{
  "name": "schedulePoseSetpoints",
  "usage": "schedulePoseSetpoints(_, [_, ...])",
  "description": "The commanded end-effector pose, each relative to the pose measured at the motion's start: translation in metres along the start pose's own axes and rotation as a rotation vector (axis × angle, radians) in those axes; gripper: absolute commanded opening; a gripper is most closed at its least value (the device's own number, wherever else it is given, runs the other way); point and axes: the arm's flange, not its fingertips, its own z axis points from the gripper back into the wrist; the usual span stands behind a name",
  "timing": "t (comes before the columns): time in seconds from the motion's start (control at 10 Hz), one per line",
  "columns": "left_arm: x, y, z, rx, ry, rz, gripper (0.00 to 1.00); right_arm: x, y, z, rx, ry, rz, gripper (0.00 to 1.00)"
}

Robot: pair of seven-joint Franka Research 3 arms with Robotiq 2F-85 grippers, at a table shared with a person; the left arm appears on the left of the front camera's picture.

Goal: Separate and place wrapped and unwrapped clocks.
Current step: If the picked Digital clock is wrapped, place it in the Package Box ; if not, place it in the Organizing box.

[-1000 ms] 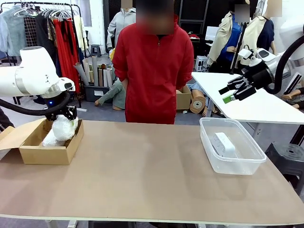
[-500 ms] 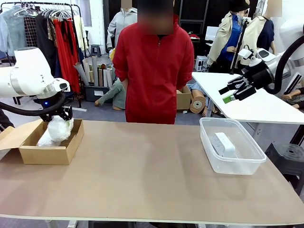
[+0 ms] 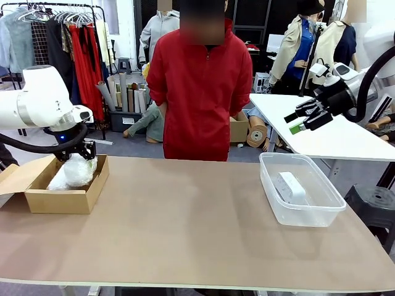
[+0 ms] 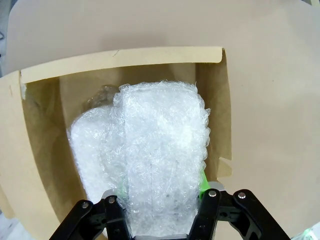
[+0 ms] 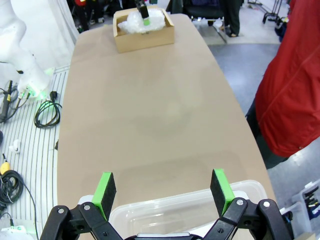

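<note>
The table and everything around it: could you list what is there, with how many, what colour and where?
Bubble-wrap bundles: two, whitish, in the cardboard box; one in the left gripper's jaws, the other beside it.
Bare clock: one, white, inside the plastic tub.
Cardboard box: one, brown, table's left end.
Plastic tub: one, clear, table's right side.
Table: one, tan.
Clothes rack: one, far left background.
Person: one, red top, far side.
Left gripper: black, green pads, shut on a bundle.
Right gripper: open, above the tub.

The left gripper [image 3: 79,152] hangs at 9 o'clock, jaws clamped. The right gripper [image 3: 300,121] hovers at 2 o'clock, jaws wide.
</note>
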Motion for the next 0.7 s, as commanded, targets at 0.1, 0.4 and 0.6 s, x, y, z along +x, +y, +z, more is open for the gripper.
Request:
schedulePoseSetpoints(0.1, [-0.0007, 0.0012, -0.0175, 0.029, 0.03, 0.006, 0.0, 0.0019, 0.0008, 0.0002, -0.002, -0.002, 0.004, 1.0])
schedulePoseSetpoints(0.4, [-0.0005, -0.0018, -0.0189, 0.035, 0.024, 0.006, 0.38, 0.0019, 0.0008, 0.0002, -0.002, -0.002, 0.004, 1.0])
schedulePoseSetpoints(0.6, [-0.0007, -0.0035, -0.0174, 0.045, 0.015, 0.006, 0.77, 0.0019, 0.0008, 0.0002, -0.002, -0.002, 0.004, 1.0])
